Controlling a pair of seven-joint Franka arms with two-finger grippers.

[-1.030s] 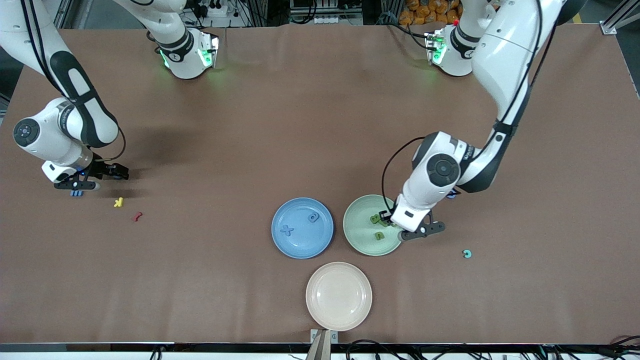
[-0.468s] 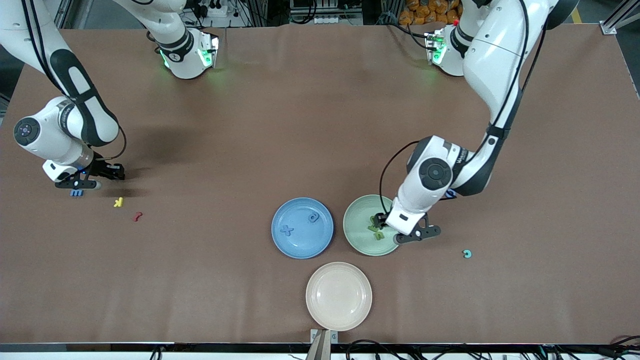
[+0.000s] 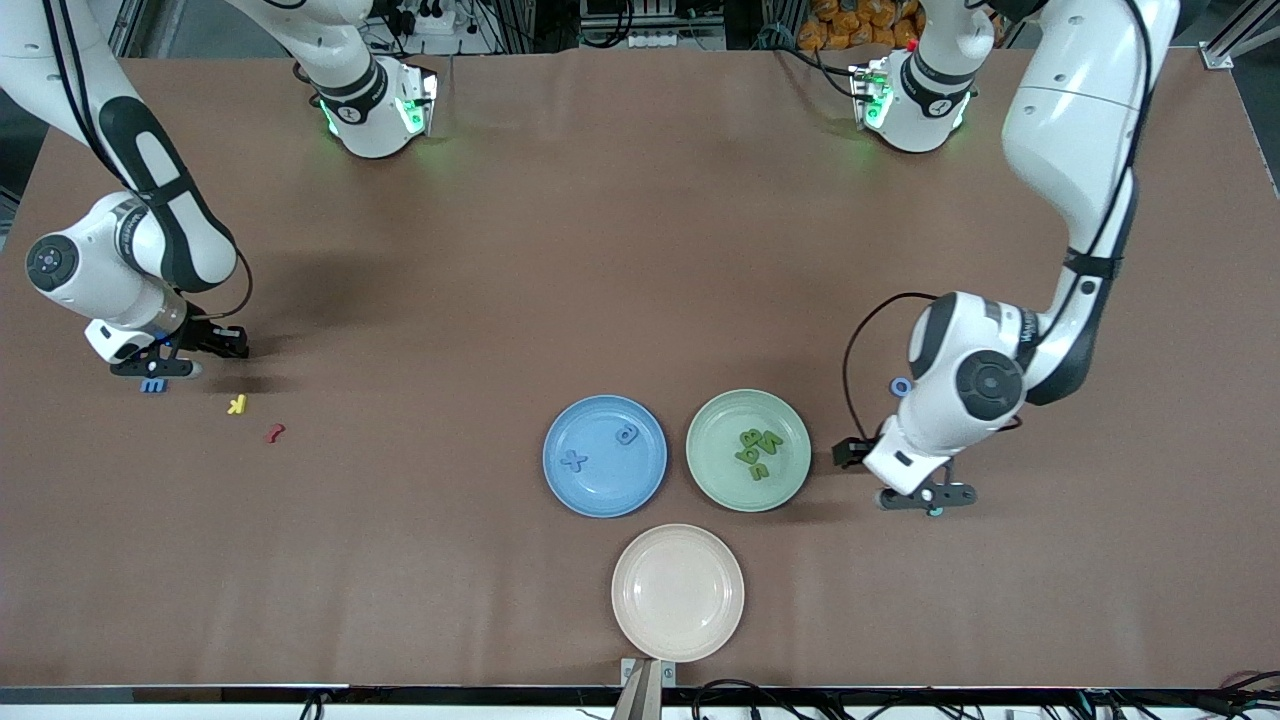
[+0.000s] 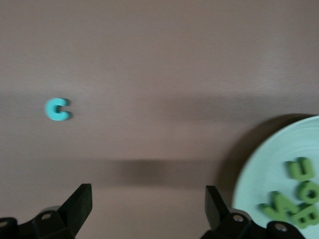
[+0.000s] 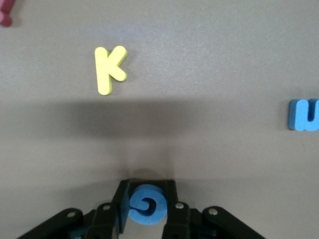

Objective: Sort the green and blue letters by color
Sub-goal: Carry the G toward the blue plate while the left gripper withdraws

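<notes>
My right gripper [image 3: 232,345] is shut on a round blue letter [image 5: 147,204], over the table at the right arm's end. A blue letter [image 3: 153,385] lies beside it and also shows in the right wrist view [image 5: 304,114]. My left gripper [image 3: 846,455] is open and empty, over bare table beside the green plate [image 3: 715,480]. Several olive green letters [image 3: 757,447] lie in that plate and also show in the left wrist view [image 4: 299,194]. The blue plate [image 3: 600,495] holds two blue letters [image 3: 572,459]. A blue ring letter [image 3: 901,386] lies by the left arm.
A yellow k [image 3: 237,404] and a dark red letter [image 3: 274,433] lie near the right gripper. A teal c [image 4: 57,109] lies on the table under the left wrist. A beige plate [image 3: 678,592] stands nearest the front camera.
My left gripper has left the green plate and moved toward the left arm's end of the table, leaving the green letters in the plate. The right gripper has hardly moved.
</notes>
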